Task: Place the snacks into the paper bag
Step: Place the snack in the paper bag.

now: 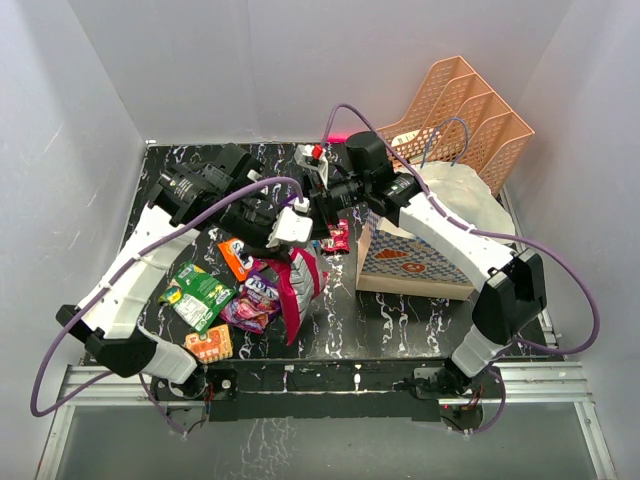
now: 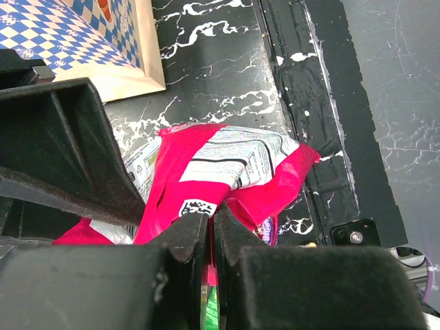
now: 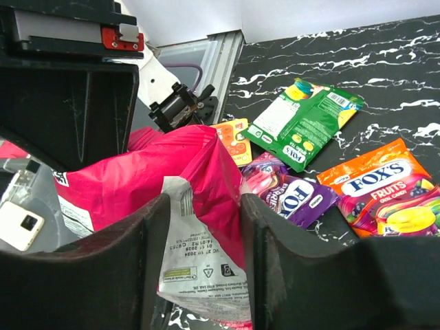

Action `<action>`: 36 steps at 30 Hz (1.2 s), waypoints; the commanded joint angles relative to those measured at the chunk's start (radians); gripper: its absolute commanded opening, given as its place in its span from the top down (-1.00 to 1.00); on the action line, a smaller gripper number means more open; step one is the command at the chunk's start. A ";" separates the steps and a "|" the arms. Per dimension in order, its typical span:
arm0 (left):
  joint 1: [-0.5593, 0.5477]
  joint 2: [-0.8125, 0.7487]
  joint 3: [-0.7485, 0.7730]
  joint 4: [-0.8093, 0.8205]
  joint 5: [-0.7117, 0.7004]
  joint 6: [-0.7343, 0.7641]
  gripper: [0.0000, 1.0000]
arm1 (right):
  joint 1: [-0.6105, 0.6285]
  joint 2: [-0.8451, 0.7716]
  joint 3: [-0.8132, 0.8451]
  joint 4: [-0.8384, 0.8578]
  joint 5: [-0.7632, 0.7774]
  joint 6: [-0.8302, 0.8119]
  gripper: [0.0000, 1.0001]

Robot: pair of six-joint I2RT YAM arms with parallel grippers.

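Left wrist view gives us the clearest read: the left gripper (image 2: 211, 232) has its fingertips pressed together on the edge of a pink packet (image 2: 227, 172), with no gap between them. We take this as a firm pinch.

From the right wrist, the right gripper (image 3: 204, 204) sits astride the same packet. Its jaws stand well apart and the pink foil fills the space between them. We cannot tell whether they press on it or only bracket it.

In the top view the packet hangs between the two wrists at the middle of the table. Its long axis runs from the pinched end toward the near edge. The paper bag (image 1: 415, 262) stands upright just to the right of it, on the right arm's side, mouth up. We judge the right arm the nearer one for the drop, and the left would have to reach across.

The move ahead, as we see it, turns on that sideways offset: the packet must go right and up over the bag's rim.

Other snacks lie on the table to the left: a green packet (image 1: 200, 295), an orange packet (image 1: 235, 258) and a purple packet (image 1: 255, 302).
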 commanded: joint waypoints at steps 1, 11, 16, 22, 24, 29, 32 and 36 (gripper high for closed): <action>-0.006 -0.025 -0.006 0.018 0.030 0.022 1.00 | 0.004 0.014 0.049 0.046 -0.040 0.002 0.19; 0.000 -0.072 -0.059 0.043 -0.038 -0.029 1.00 | -0.022 -0.036 0.079 -0.015 0.032 -0.059 0.84; 0.020 -0.111 -0.097 0.057 -0.070 -0.069 0.68 | -0.066 -0.068 0.126 -0.021 0.063 -0.029 0.84; 0.053 -0.152 -0.172 0.089 -0.098 -0.104 0.31 | -0.092 -0.106 0.148 -0.017 0.100 -0.001 0.84; 0.066 -0.164 -0.184 0.098 -0.115 -0.115 0.25 | -0.095 -0.115 0.156 -0.016 0.116 0.005 0.84; 0.115 -0.193 -0.182 0.121 -0.139 -0.147 0.03 | -0.108 -0.118 0.209 -0.018 0.140 0.036 0.84; 0.156 -0.212 -0.176 0.147 -0.143 -0.177 -0.15 | -0.118 -0.121 0.257 -0.023 0.172 0.053 0.84; 0.203 -0.238 -0.168 0.180 -0.177 -0.231 -0.32 | -0.140 -0.132 0.305 -0.043 0.225 0.060 0.84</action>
